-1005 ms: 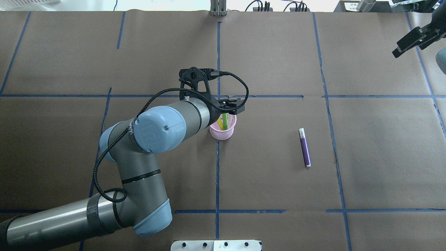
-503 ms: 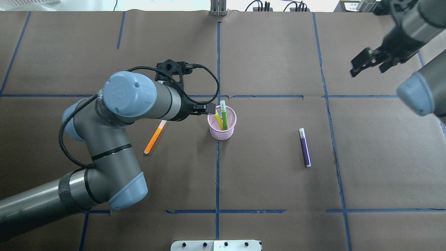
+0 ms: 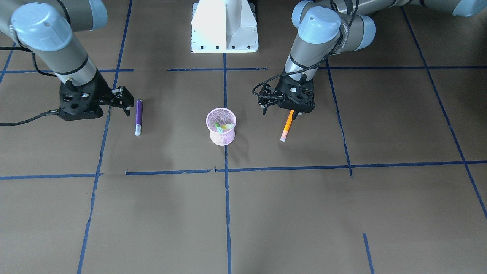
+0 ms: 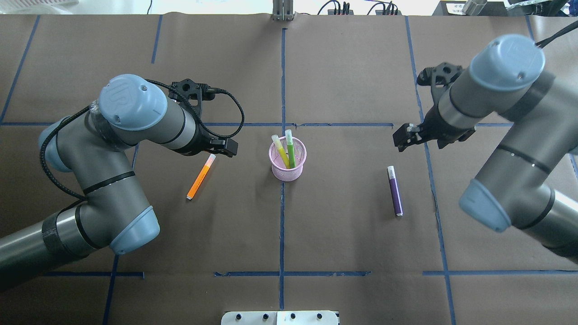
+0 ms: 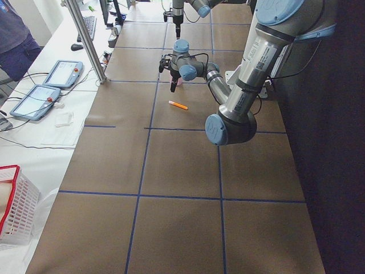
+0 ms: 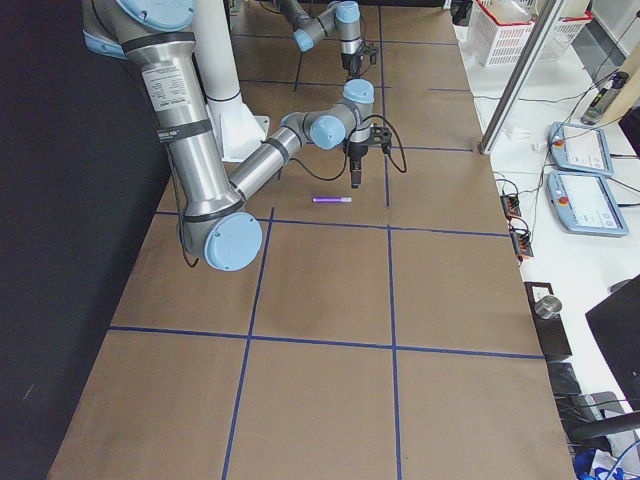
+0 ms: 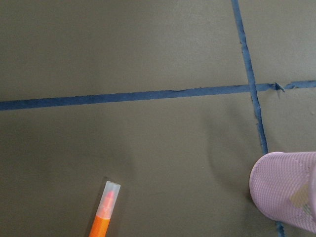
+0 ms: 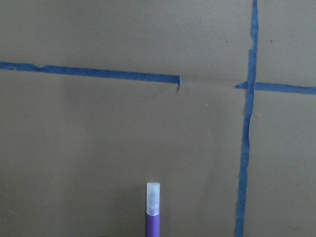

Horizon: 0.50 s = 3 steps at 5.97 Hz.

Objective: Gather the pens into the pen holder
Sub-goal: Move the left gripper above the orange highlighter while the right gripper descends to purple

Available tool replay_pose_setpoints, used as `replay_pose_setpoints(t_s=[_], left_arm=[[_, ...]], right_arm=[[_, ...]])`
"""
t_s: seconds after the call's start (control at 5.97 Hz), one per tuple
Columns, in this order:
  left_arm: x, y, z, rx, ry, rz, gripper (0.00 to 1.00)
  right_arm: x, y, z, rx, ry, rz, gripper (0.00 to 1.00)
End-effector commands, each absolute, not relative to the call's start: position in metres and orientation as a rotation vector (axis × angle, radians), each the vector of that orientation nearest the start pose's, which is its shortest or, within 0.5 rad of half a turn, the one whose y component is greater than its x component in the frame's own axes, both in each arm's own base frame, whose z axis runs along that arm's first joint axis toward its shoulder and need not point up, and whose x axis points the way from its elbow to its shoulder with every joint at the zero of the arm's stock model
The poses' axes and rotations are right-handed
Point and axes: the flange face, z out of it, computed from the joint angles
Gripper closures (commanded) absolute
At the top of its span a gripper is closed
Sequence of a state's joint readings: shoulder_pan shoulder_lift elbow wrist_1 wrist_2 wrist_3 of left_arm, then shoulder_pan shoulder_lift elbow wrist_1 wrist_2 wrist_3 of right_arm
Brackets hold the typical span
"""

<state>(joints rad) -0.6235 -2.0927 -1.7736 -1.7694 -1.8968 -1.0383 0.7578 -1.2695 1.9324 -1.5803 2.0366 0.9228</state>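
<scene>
While my L hand hangs above orange pen, near its cap (can't tell how open), R hand gapes empty beside purple pen.

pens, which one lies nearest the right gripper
The purple pen, flat beside the right gripper. The orange pen is by the left gripper; green pen and yellow pen stand in the pen holder.

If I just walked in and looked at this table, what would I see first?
The little pink pen holder in the middle of the brown table, with a green pen and a yellow pen poking out. Then two pens lying flat: an orange pen by the left pincer and a purple pen near the right pincer.
</scene>
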Motion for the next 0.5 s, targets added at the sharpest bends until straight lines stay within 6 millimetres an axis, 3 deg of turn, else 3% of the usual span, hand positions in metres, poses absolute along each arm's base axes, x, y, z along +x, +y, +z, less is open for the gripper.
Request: replay_pose_setpoints(t_s=[0.0, 0.17, 0.34], left_arm=[[0.460, -0.457, 0.250, 0.251, 0.924, 0.079, 0.00], [0.460, -0.457, 0.250, 0.250, 0.924, 0.078, 0.00], [0.459, -0.456, 0.249, 0.252, 0.927, 0.078, 0.00]], right_arm=[[-0.404, -0.421, 0.367, 0.062, -0.759, -0.065, 0.02], [-0.421, -0.419, 0.381, 0.035, -0.734, -0.078, 0.04], [-0.426, -0.419, 0.390, 0.026, -0.720, -0.091, 0.06]])
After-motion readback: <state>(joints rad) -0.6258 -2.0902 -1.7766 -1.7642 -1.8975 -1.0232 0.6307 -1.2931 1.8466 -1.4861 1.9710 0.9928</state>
